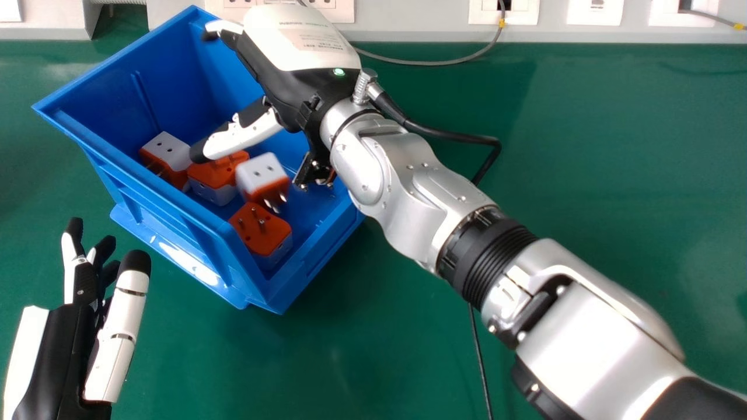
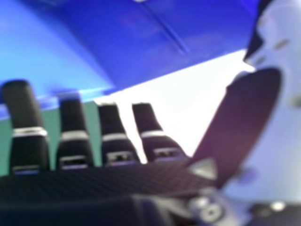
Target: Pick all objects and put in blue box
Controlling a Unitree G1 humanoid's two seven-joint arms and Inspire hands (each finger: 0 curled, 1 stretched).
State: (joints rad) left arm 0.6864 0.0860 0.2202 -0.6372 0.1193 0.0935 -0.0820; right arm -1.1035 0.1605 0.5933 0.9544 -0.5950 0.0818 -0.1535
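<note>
Table (image 1: 583,175), green and flat, carries all the work. Over it the right arm (image 1: 408,175) runs slantwise from the lower right of the head view, wrist above the box's right side.

The box (image 1: 163,204) sits skewed on the table, open at the top; its walls look like stiff plastic, sturdy enough to take a knock, though a hard one might slide it.

The right hand (image 1: 309,76) is over the box, back turned up. It is opening and grips nothing: its fingers (image 2: 111,136) are still bent, and its thumb (image 1: 245,134) stands well away from them, pointing down into the box. The left hand (image 1: 70,350) idles at the head view's lower left, fingers relaxed.

In the box are four plugs, cubes of white and orange. The leftmost plug (image 1: 166,153) and the middle plug (image 1: 216,178) lie side by side, near the thumb's tip; the near plug (image 1: 262,230) lies prongs up in the near corner. The tilted plug (image 1: 262,175) is between them and the wrist, prongs (image 1: 274,204) downward; I cannot tell whether it rests on anything.

Each should be light, rigid and rather smooth: best pinched across two flat sides, clear of the prongs, which could snag or bend.
</note>
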